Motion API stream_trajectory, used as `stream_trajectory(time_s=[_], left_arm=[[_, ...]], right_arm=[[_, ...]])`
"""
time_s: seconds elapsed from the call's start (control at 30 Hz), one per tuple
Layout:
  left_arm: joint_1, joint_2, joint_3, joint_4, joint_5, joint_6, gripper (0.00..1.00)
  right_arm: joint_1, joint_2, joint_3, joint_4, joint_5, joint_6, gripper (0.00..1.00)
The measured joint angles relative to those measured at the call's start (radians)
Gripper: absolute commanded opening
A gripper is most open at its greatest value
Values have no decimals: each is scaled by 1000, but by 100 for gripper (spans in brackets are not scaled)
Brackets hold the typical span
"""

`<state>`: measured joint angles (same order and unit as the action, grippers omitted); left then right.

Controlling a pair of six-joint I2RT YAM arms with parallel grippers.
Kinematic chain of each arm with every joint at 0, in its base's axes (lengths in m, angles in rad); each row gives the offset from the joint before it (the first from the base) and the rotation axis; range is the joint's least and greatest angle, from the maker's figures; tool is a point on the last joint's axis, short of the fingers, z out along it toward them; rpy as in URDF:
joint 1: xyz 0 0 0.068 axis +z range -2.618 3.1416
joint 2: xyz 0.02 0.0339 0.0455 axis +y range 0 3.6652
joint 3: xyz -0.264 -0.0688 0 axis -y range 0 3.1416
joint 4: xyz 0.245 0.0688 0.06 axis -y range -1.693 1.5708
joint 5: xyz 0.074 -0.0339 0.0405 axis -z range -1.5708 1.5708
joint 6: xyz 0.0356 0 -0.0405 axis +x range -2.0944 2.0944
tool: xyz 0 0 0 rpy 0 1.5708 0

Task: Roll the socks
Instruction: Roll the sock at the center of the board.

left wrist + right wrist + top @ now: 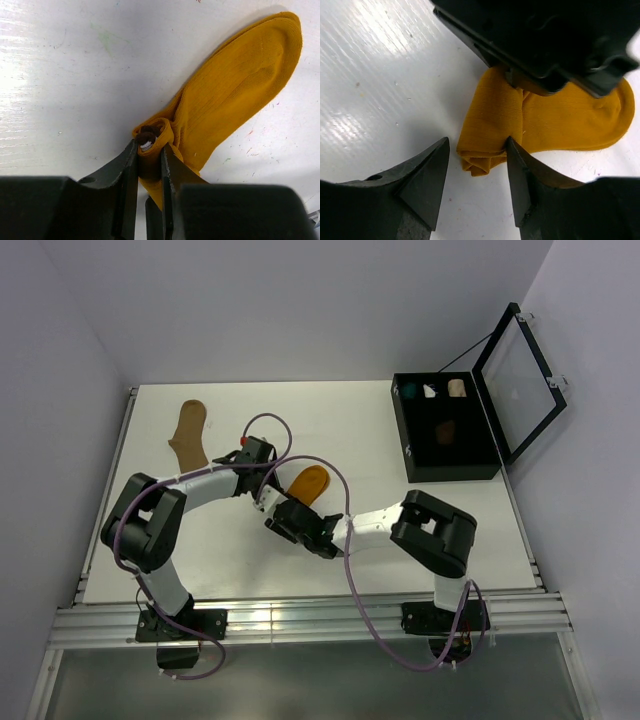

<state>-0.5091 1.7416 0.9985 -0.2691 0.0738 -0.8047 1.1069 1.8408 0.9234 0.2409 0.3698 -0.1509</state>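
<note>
One mustard sock (pixel 235 95) pinched in left hand (pixel 149 165); right hand (pixel 477 145) spread.

Top view: bright, even, soft light from above; the white counter (pixel 405 574) carries only faint grey shade. The near rail (pixel 250 616) is plain silver-grey. Left wrist view now: counter washed out at left, streaky glare, yet the sock (pixel 240 90) sits crisp, weave showing. The left pincer (pixel 149 150) is black, near featureless, soft at the bottom edge. Right wrist view: glare streaks upper left, the right pincer (pixel 477 145) blurred up close, the left pincer overhead a dark smear.
</note>
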Motion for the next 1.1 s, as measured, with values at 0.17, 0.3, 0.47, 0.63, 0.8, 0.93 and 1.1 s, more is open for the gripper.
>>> stream_trajectory(time_s=[0.17,0.3,0.47,0.63,0.8,0.93,1.1], left_arm=[[3,2,1,0,7,0,6],[5,2,1,3,8,0,18],[5,0,-1,7,3,-3,52],[3,-47,-32,13,-18,-31,74],[15,-114,-98,18,-38,-76,75],[46,-199,-166,29,-61,-120,75],[72,-306,-240,83,-74,-159,73]], right_arm=[[6,21,6,7,39,-22,30],[10,24,6,10,52,-24,2],[8,22,2,17,42,-3,0],[-37,-18,-43,56,-63,75,0],[-108,-61,-99,105,-240,183,0],[-185,-83,-147,164,-437,280,0],[-320,-60,-179,273,-750,439,0]])
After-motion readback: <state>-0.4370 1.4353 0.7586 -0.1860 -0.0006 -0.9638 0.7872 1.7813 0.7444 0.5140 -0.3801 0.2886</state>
